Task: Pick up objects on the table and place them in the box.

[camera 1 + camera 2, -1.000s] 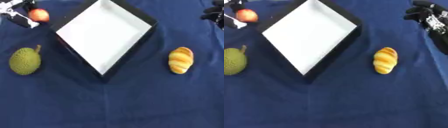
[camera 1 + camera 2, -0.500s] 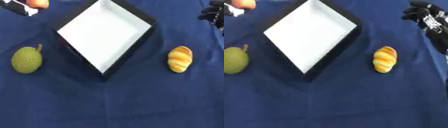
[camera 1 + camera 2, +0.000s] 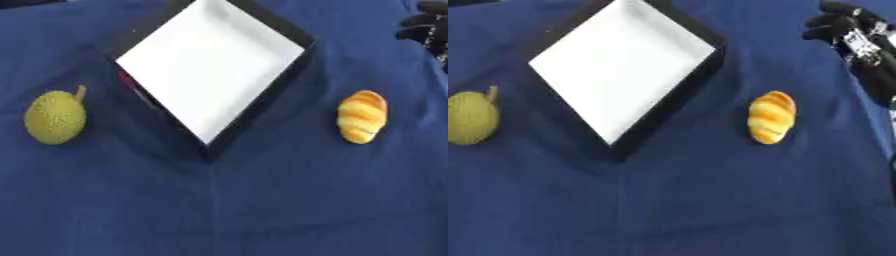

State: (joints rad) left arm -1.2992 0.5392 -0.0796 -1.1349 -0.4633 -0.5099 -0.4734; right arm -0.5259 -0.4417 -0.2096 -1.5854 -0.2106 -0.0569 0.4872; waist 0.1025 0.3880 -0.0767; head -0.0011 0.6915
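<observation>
Now the box is lying on the blue cloth turned like a diamond, and its white floor is showing nothing inside. A bread roll is resting to the right of the box, apart from its rim. A green fruit is resting to the left, also apart. The right hand is hanging at the upper right, above the roll and not touching it; its fingers are looking open, holding nothing. The left hand is not showing in either view. I think the step in hand is lifting a red fruit away with the left hand. To do it well, the hand should be keeping its hold on the fruit, so the fruit is not falling on the cloth.
</observation>
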